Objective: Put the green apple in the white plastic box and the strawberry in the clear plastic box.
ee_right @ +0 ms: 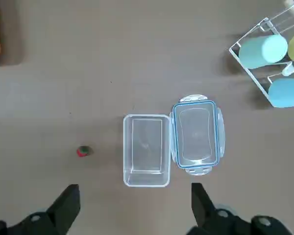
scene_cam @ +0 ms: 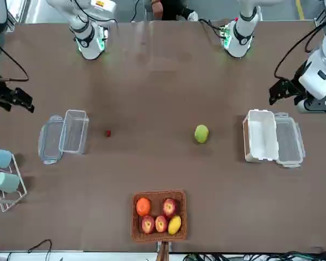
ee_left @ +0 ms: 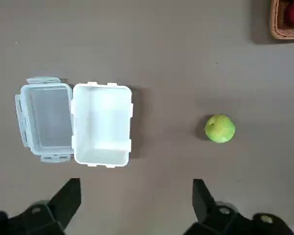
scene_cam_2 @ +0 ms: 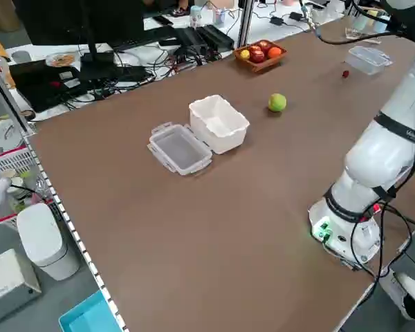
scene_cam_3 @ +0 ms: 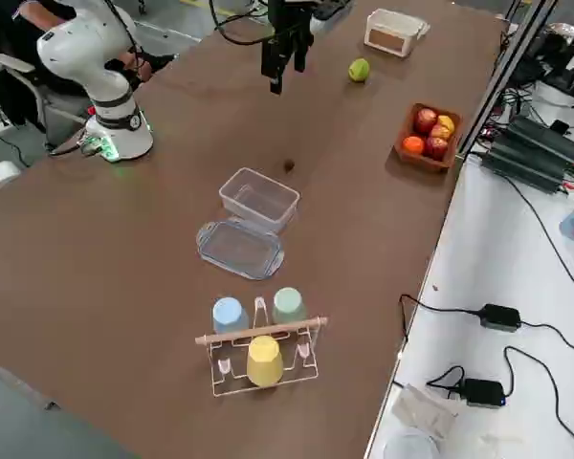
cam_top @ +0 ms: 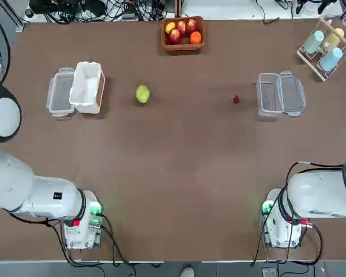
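Note:
The green apple lies on the brown table, right of the empty white plastic box, whose lid lies open beside it. Farther right, the tiny red strawberry sits just left of the empty clear plastic box, and that box's clear lid rests against its right side. My left gripper hovers high above the white box and the apple, open and empty. My right gripper hovers high above the clear box and the strawberry, also open and empty.
A wicker basket with red apples and orange and yellow fruit stands at the far middle edge. A wire rack with coloured cups is at the far right corner. Both arm bases stand at the near edge.

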